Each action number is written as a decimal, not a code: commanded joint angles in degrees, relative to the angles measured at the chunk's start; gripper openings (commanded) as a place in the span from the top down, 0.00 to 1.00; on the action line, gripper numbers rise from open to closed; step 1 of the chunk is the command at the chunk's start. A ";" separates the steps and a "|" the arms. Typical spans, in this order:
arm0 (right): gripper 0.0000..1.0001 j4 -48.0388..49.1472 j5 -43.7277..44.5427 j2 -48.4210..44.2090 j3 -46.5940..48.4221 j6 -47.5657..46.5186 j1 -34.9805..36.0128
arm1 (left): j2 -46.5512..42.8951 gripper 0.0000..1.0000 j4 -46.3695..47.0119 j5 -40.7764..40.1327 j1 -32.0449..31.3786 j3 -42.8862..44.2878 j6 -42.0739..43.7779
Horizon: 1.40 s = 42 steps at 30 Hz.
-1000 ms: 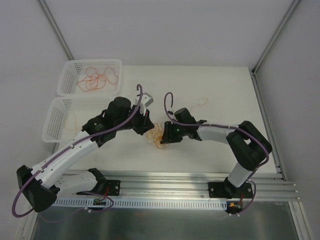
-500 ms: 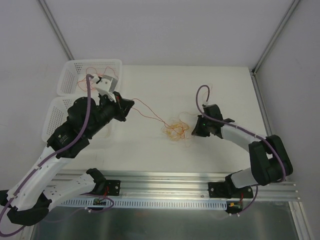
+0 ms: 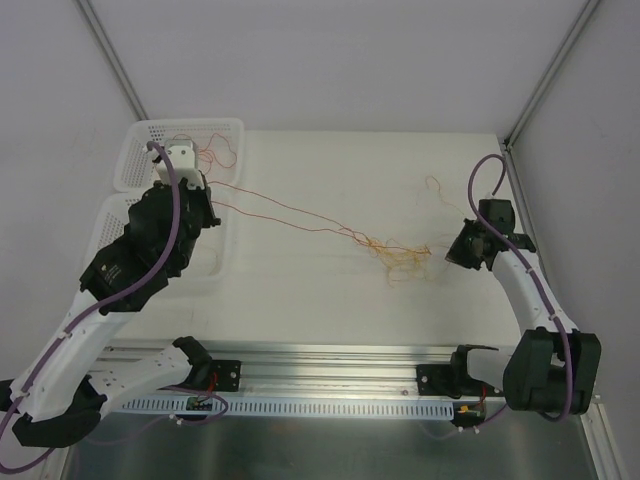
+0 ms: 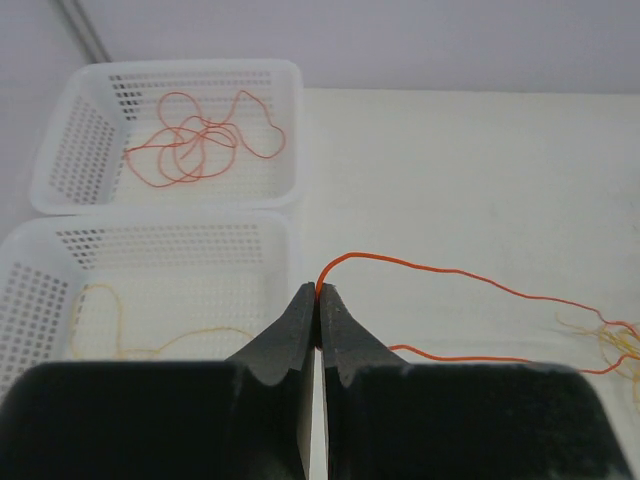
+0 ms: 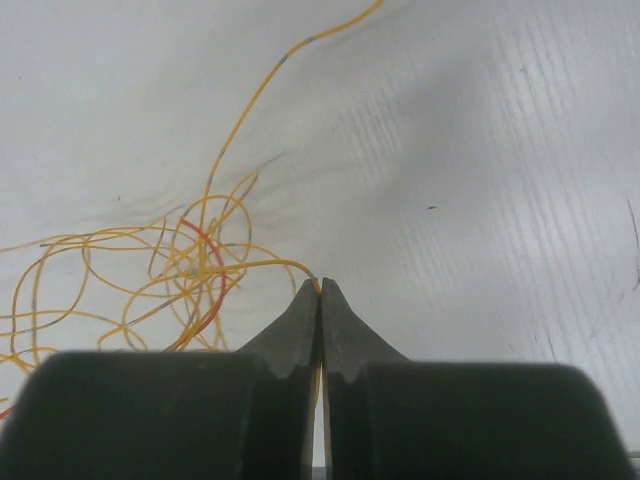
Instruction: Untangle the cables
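A tangle of yellow cables (image 3: pixel 403 262) lies on the white table right of centre, also in the right wrist view (image 5: pixel 190 265). An orange cable (image 3: pixel 290 215) runs taut from the tangle to my left gripper (image 3: pixel 205 190), which is shut on it (image 4: pixel 420 267) by the baskets' right edge (image 4: pixel 319 292). My right gripper (image 3: pixel 455 250) is shut on a yellow cable (image 5: pixel 265 265) at the tangle's right side (image 5: pixel 320 285). A short orange strand (image 5: pixel 205 240) stays inside the tangle.
Two white baskets stand at the far left. The farther one (image 3: pixel 137 135) (image 4: pixel 290 75) holds a coiled orange cable (image 4: pixel 200 140). The nearer one (image 3: pixel 100 255) (image 4: pixel 285 225) holds a yellow cable (image 4: pixel 110 330). A loose yellow strand (image 3: pixel 436 187) lies near the right arm.
Both arms have pulled apart. The left gripper went left toward the baskets, drawing the orange cable out. The right gripper went right with the yellow cable, dragging the tangle right.
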 commanded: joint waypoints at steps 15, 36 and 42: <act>0.45 -8.28 -9.04 -3.91 9.06 -5.03 10.90 | 5.26 1.00 -2.17 26.25 0.61 4.68 -2.71; 0.06 -0.54 2.21 26.13 21.64 -3.71 34.74 | -3.26 1.00 -2.35 27.41 0.70 -3.49 -6.50; 0.08 0.25 7.83 35.46 23.57 -3.62 36.50 | -5.19 1.00 -3.49 22.32 0.61 -5.25 -6.58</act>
